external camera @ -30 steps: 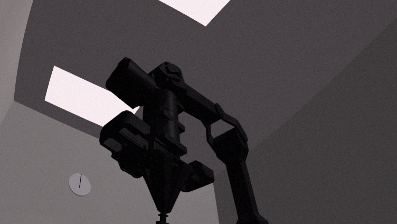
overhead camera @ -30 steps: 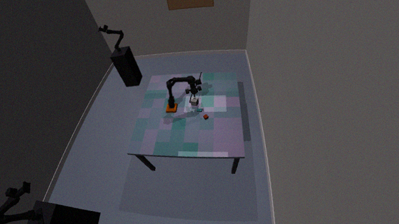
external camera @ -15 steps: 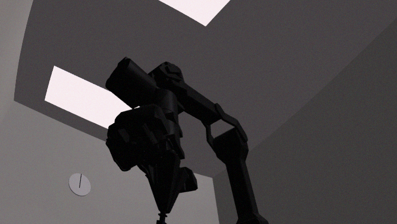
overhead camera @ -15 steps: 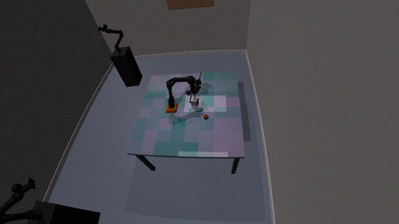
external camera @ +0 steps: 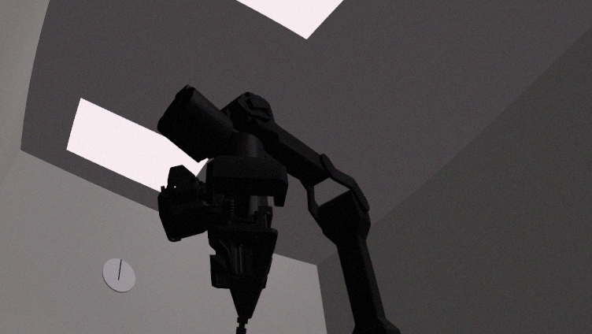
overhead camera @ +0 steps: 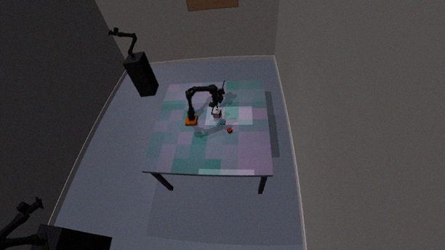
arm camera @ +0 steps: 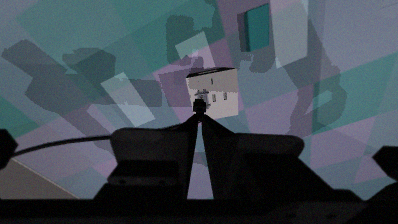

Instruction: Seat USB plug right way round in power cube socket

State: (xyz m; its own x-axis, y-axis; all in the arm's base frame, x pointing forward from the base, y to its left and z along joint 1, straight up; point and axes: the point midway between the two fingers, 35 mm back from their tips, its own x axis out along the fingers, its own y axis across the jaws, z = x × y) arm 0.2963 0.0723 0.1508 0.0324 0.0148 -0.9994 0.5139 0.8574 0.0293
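Observation:
The white power cube [overhead camera: 216, 113] [arm camera: 223, 102] stands near the middle of the patchwork table [overhead camera: 221, 159]. In the wrist view it lies just beyond my fingertips, with small dark sockets on its top face. My gripper [overhead camera: 215, 106] [external camera: 242, 317] [arm camera: 199, 118] points straight down above the cube and is shut on the small dark USB plug [arm camera: 200, 105] [external camera: 240, 328], which sticks out past the fingertips. The plug is over the cube's near left part; I cannot tell how deep it sits. A thin dark cable [arm camera: 60, 144] trails off to the left in the wrist view.
A teal block [overhead camera: 222, 122] [arm camera: 257, 27] and a red block [overhead camera: 229, 130] lie on the table just in front of the cube. The arm's orange base [overhead camera: 190, 120] stands to the cube's left. Two other arms on black pedestals [overhead camera: 140, 75] [overhead camera: 70, 246] stand on the floor.

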